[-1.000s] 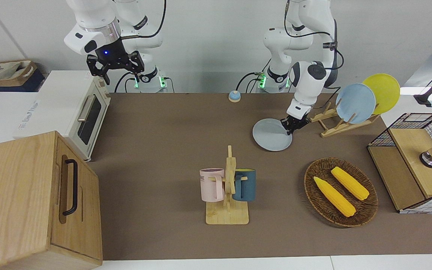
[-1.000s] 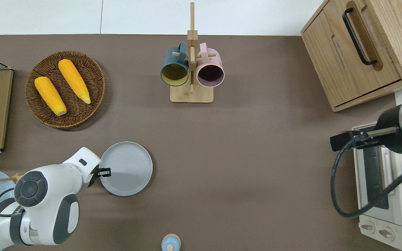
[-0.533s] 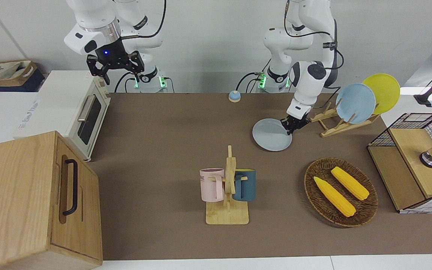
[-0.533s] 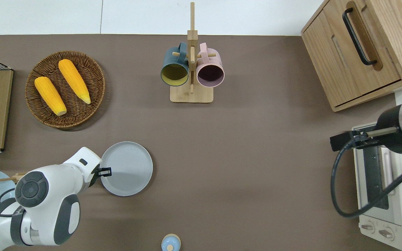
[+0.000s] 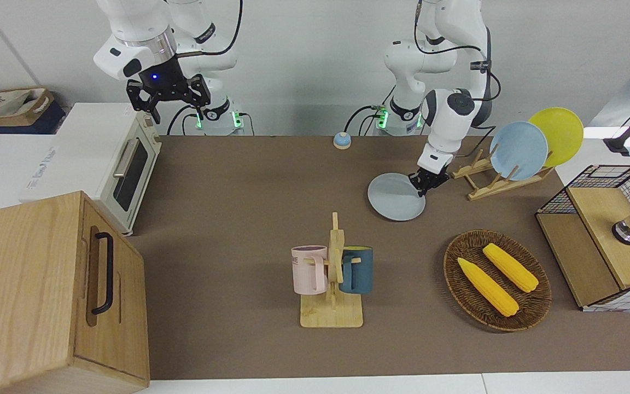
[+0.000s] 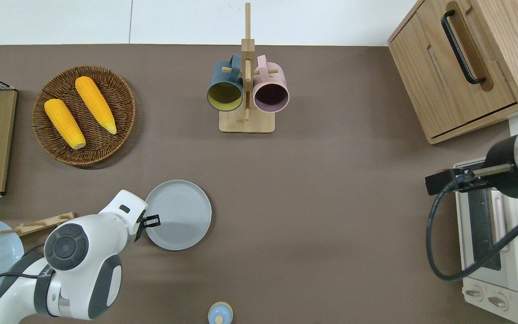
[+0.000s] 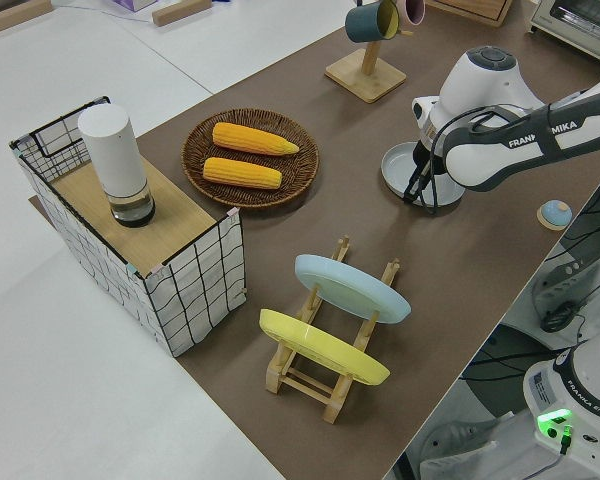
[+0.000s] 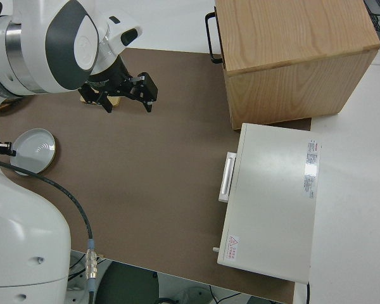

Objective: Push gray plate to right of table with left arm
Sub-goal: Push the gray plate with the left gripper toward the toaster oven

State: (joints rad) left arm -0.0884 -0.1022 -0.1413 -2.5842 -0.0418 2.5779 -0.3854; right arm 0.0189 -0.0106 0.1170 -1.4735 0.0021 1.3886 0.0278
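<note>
Left gripper (image 6: 152, 221): low at gray plate's rim, touching it; fingers shut on it.
Gray plate (image 6: 179, 215): flat on table (image 6: 331, 202), nearer the robots than the mug rack (image 6: 246, 90).
Right arm: parked.

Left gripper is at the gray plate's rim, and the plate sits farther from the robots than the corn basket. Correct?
Not quite. The left gripper is at the gray plate rim, but the overhead view shows the plate nearer to the robots than the corn basket.

Robot lab: two arms, staged kitchenware
</note>
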